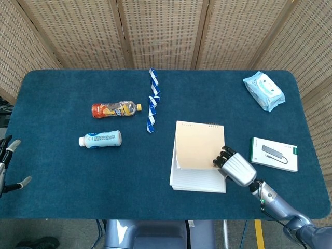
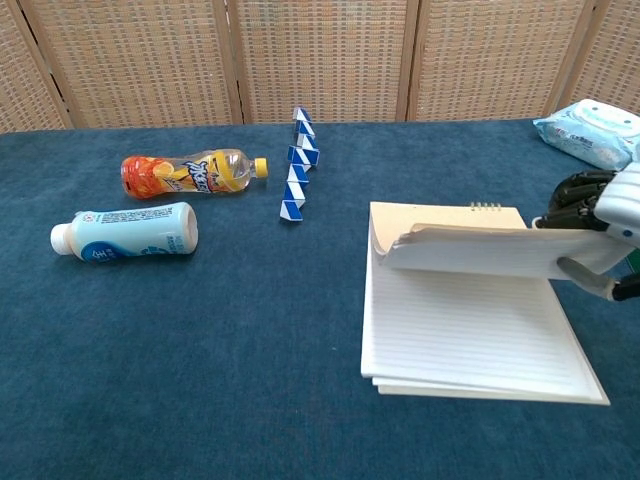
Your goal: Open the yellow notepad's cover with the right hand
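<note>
Yellow notepad (image 1: 198, 155) lies on the right half of the blue desk (image 1: 67, 171), near its front edge, with its spiral binding at the far side. Its tan cover (image 2: 470, 248) is raised off the lined pages, together with what looks like some sheets, and the chest view shows a white ruled page (image 2: 465, 330) lying flat and exposed beneath. The right hand (image 1: 236, 168) grips the lifted cover at its right edge, dark fingers (image 2: 575, 195) curled over the top and the thumb pressed under it. Just right of the notepad, apart from it, lies a flat white box (image 1: 274, 154) with a green edge and a picture of an adapter. Farther back, near the right rear corner, sits a light blue pack of wipes (image 1: 264, 91). To the notepad's left, toward the middle of the desk, a blue-and-white twisty snake toy (image 1: 152, 100) stretches front to back. Left of that lies an orange drink bottle (image 1: 116, 109) on its side, and nearer the front a white-capped, light blue bottle (image 1: 100, 139), also on its side. The left hand (image 1: 9, 165) shows only at the far left edge of the head view, off the desk, fingers apart and holding nothing.
</note>
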